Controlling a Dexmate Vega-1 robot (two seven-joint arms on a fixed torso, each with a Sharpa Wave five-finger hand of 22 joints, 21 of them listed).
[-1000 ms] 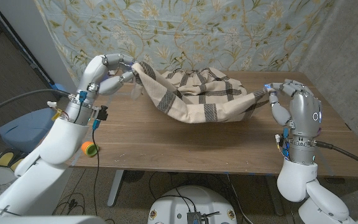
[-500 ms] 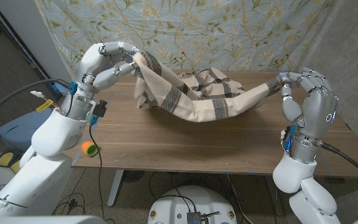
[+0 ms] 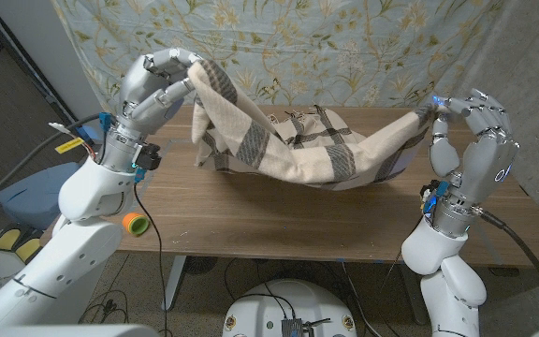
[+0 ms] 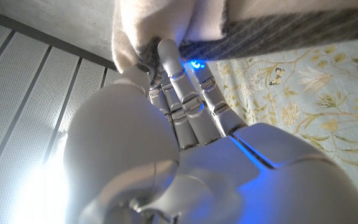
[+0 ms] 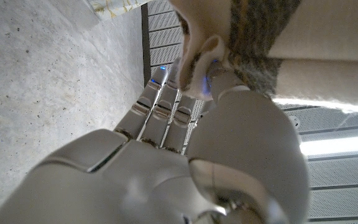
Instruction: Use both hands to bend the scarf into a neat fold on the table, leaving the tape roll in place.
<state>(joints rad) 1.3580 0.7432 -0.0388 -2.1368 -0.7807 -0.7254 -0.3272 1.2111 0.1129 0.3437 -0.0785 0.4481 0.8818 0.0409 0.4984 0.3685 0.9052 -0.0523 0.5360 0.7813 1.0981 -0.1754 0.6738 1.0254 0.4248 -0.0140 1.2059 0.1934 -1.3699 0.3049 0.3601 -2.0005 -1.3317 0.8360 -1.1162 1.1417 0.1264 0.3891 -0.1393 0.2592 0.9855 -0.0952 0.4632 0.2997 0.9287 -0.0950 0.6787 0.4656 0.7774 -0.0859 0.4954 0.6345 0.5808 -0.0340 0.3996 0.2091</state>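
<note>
Scarf [image 3: 293,150] hangs slung between both raised hands, its sagging middle resting on or just above the counter [image 3: 279,225]. Left hand [image 3: 162,80] grips one end high; right hand [image 3: 466,126] pinches the other end at the far side. No tape roll can be made out. Judging by this, the lift-and-spread step is under way; next the hands should bring one end over toward the other and lay the cloth down evenly.

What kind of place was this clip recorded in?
Likely an indoor lab or workshop rigged for recording: a floral cloth backdrop hangs behind the wooden table, with loose cables and a grey wall around it.
</note>
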